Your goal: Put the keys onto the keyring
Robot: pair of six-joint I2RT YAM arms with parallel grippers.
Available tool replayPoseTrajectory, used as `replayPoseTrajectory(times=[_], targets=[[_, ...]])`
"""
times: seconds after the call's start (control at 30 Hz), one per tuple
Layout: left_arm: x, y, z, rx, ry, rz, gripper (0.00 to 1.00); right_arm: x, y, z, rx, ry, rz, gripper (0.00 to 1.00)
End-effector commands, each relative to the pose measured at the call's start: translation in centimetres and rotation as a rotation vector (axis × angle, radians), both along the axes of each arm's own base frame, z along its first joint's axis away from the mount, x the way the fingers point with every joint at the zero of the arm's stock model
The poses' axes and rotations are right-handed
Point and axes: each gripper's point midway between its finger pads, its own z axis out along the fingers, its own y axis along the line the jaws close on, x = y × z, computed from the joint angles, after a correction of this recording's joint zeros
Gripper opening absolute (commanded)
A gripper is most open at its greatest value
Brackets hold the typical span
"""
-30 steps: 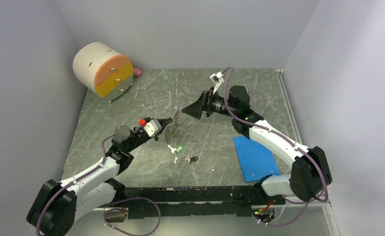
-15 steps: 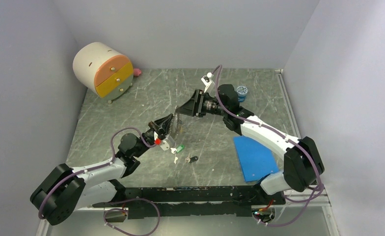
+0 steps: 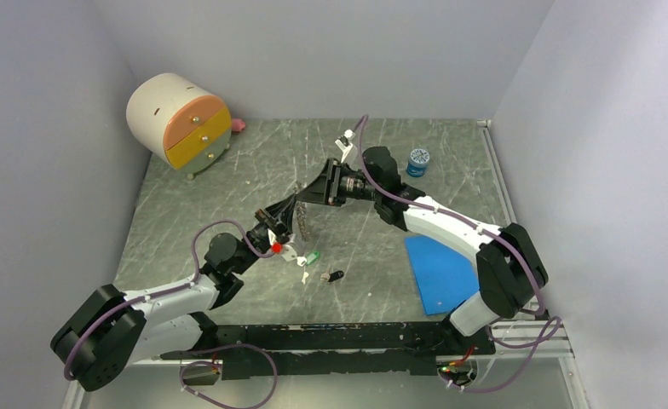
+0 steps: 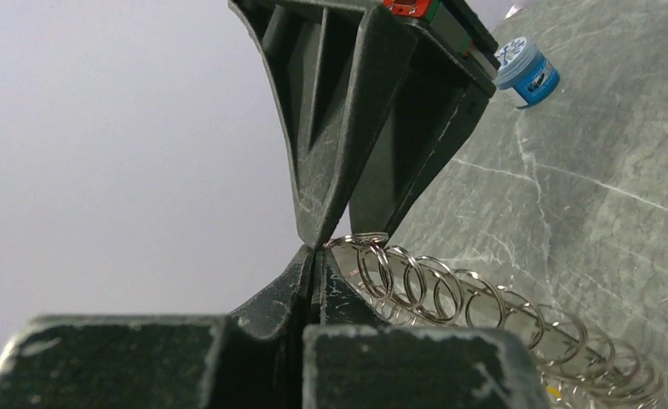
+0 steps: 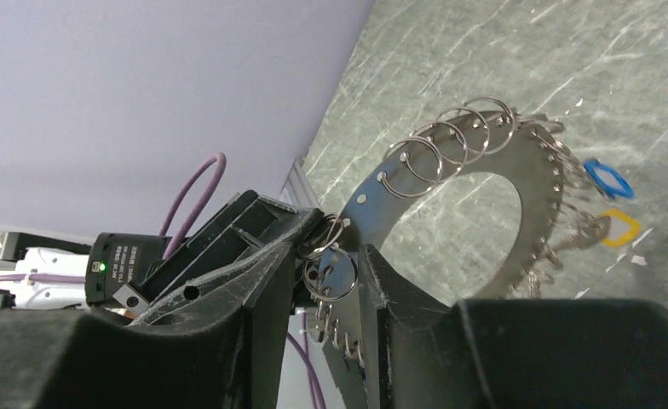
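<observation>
The keyring (image 3: 302,223) is a flat silvery hoop edged with small split rings, held upright above the table. My left gripper (image 3: 290,209) is shut on its rim, fingertips (image 4: 307,266) pressed together beside the hoop (image 4: 450,290). My right gripper (image 3: 309,197) comes from the right, its jaws narrowed onto a small split ring at the hoop's edge (image 5: 331,271). In the right wrist view a blue key (image 5: 607,179) and a yellow key (image 5: 619,227) hang on the hoop (image 5: 539,175). A green key (image 3: 312,256) and a black key (image 3: 335,275) lie on the table below.
A round cream drawer box (image 3: 180,119) stands at the back left with a pink bit (image 3: 238,124) beside it. A small blue jar (image 3: 417,161) sits behind the right arm. A blue sheet (image 3: 440,273) lies at the front right. Grey walls close three sides.
My right arm has moved left to the keyring, and its jaws have gone from wide open to narrow around the hoop's edge. The left arm turned the hoop. The blue jar is uncovered.
</observation>
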Motion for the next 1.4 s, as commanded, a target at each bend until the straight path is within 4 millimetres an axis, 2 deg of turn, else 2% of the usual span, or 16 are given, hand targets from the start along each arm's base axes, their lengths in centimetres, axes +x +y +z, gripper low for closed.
replayPoseTrajectory(times=[0.0,0.1,0.17,0.27,0.43,0.5,0.57,0.63,0.8,0.83,1.23,1.37], targets=[[-0.5,0.5,3.4,-0.059,-0.107,0.013,0.02,0.1,1.1,3.9,0.082,-0.077,0.025,0.34],[-0.6,0.3,3.2,-0.049,-0.101,0.007,0.03,0.2,1.1,3.8,0.073,-0.081,0.024,0.32],[-0.6,0.3,3.2,-0.046,-0.101,0.004,0.03,0.4,1.1,3.6,0.056,-0.084,0.021,0.35],[-0.7,0.2,3.1,-0.043,-0.099,0.0,0.02,0.6,0.9,3.3,0.019,-0.102,0.019,0.47],[-0.8,0.2,3.1,-0.047,-0.096,-0.005,0.03,1.1,0.3,3.3,-0.037,-0.13,-0.013,0.73],[-0.7,0.3,3.1,-0.057,-0.092,-0.005,0.03,1.0,0.2,3.5,-0.051,-0.144,-0.016,0.76],[-0.8,0.2,3.1,-0.066,-0.092,-0.008,0.03,0.8,0.2,3.4,-0.071,-0.148,-0.017,0.73],[-0.8,0.2,3.0,-0.068,-0.092,-0.009,0.03,0.7,0.2,3.1,-0.084,-0.134,-0.017,0.66],[-0.6,0.0,2.9,-0.064,-0.085,-0.01,0.02,-0.3,0.6,2.7,-0.033,-0.086,0.019,0.3],[-0.6,0.0,2.8,-0.061,-0.083,-0.013,0.03,-0.4,0.7,2.9,-0.022,-0.086,0.024,0.27],[-0.6,-0.5,2.3,-0.043,-0.068,-0.032,0.03,0.3,1.3,2.6,-0.026,-0.076,0.029,0.31],[-0.8,-0.7,2.0,-0.026,-0.066,-0.045,0.03,0.6,1.4,2.8,-0.029,-0.079,0.019,0.3]])
